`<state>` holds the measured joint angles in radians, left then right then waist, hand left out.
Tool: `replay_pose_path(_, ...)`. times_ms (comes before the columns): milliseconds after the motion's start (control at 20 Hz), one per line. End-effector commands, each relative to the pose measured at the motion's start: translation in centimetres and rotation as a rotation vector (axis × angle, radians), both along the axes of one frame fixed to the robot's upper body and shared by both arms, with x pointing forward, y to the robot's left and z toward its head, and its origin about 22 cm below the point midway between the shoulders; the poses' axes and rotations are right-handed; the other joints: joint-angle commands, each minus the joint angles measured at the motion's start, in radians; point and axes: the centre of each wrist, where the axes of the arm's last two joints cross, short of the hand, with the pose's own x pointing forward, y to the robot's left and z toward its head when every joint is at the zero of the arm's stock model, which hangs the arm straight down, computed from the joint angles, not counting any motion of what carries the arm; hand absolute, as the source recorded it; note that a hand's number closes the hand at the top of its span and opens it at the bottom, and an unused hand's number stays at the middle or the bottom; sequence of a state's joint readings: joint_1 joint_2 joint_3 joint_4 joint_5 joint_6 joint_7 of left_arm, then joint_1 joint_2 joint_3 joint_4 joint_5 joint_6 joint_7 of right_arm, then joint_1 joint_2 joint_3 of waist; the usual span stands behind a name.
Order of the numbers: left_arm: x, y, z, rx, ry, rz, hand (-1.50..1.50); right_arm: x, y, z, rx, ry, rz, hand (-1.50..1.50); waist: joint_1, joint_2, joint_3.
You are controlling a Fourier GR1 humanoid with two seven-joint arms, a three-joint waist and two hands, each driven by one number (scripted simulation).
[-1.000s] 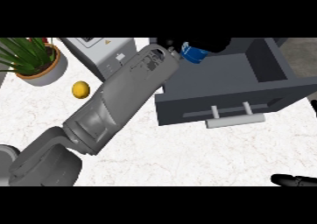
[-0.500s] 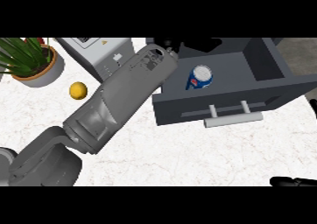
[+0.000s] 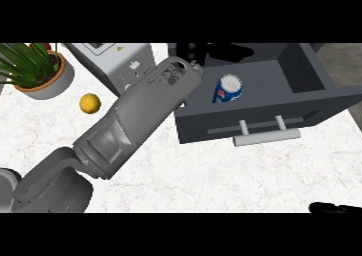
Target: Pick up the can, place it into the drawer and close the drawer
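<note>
A blue can [image 3: 228, 89] stands upright inside the open dark grey drawer [image 3: 328, 100], near the drawer's left wall. My left forearm runs diagonally from the lower left up to the drawer's back left corner. My left hand [image 3: 193, 50] hovers there above the can, apart from it, with its fingers stretched out to the right. The drawer's pale bar handle [image 3: 267, 136] faces me at the front. Only a dark sliver of my right hand [image 3: 337, 207] shows at the lower right edge.
A potted green plant [image 3: 36, 70] stands at the back left of the white marble counter [image 3: 213, 185]. A yellow lemon [image 3: 90, 102] lies beside it. A grey boxy appliance [image 3: 114, 62] stands just left of my left forearm.
One second ago the can was at my left hand's fingers above the drawer. It then came to rest inside the drawer, and the hand has let go and stays above it.
</note>
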<state>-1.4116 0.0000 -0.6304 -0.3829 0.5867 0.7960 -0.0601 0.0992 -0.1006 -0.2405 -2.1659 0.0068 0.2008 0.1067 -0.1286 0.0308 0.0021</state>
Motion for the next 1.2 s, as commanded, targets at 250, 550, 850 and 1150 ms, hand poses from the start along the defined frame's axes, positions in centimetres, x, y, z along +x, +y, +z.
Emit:
replay_pose_path(250,-0.1,-0.3,0.6,-0.095,0.022,-0.022,-1.50,0.9,0.9,2.4,-0.272,-0.109,-0.016,-1.50,0.029,-0.001,-0.001)
replay_pose_path(550,-0.5,-0.7,1.0,-0.138,-0.049,-0.027,-1.50,0.8,2.4,2.5,-0.474,-0.116,-0.018,-1.50,0.050,-0.010,-0.001)
replay_pose_path(850,-0.7,-1.5,2.6,-0.131,-0.046,-0.039,-1.50,3.9,3.1,1.2,-0.716,-0.108,-0.065,-1.50,0.094,-0.014,-0.001)
replay_pose_path(1150,-1.1,-2.0,3.3,-0.157,-0.033,-0.037,-1.50,6.0,4.3,-1.5,-0.892,-0.054,-0.100,-1.50,0.128,-0.027,-0.002)
